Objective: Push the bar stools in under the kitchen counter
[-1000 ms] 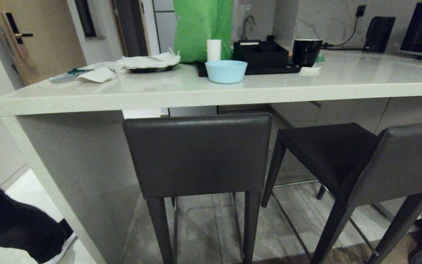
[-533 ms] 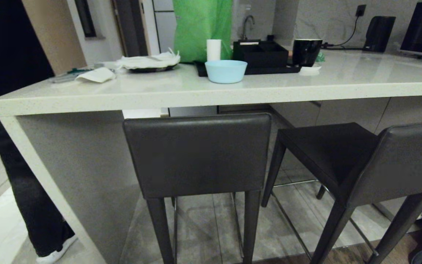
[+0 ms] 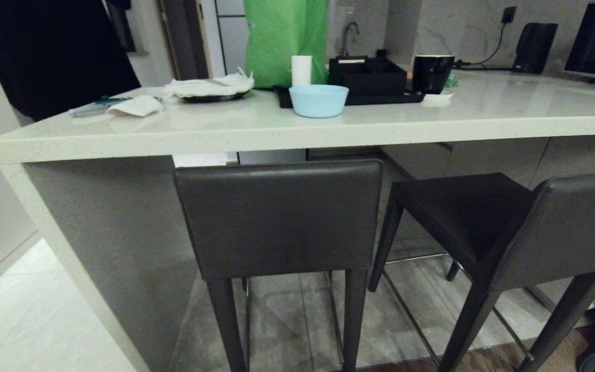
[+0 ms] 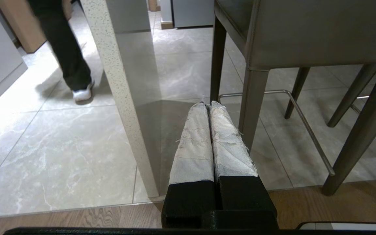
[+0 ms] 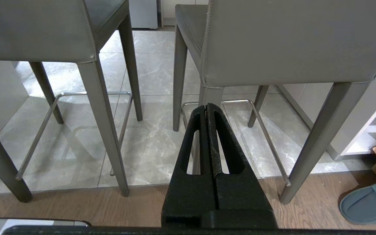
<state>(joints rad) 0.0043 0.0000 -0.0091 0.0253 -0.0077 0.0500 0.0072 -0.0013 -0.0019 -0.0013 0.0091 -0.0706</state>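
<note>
So in the head view we've got the counter (image 3: 277, 132) running across the frame's middle, with one bar stool (image 3: 279, 217) at center, backrest just below the edge, and a second stool (image 3: 488, 222) lower right, angled with its seat partly under. A light blue bowl (image 3: 318, 99) sits on top. In the left wrist view our left end effector (image 4: 210, 105) is pressed together, empty, near a stool leg. In the right wrist view the right end effector (image 5: 206, 106) is together too, low behind both stools.
</note>
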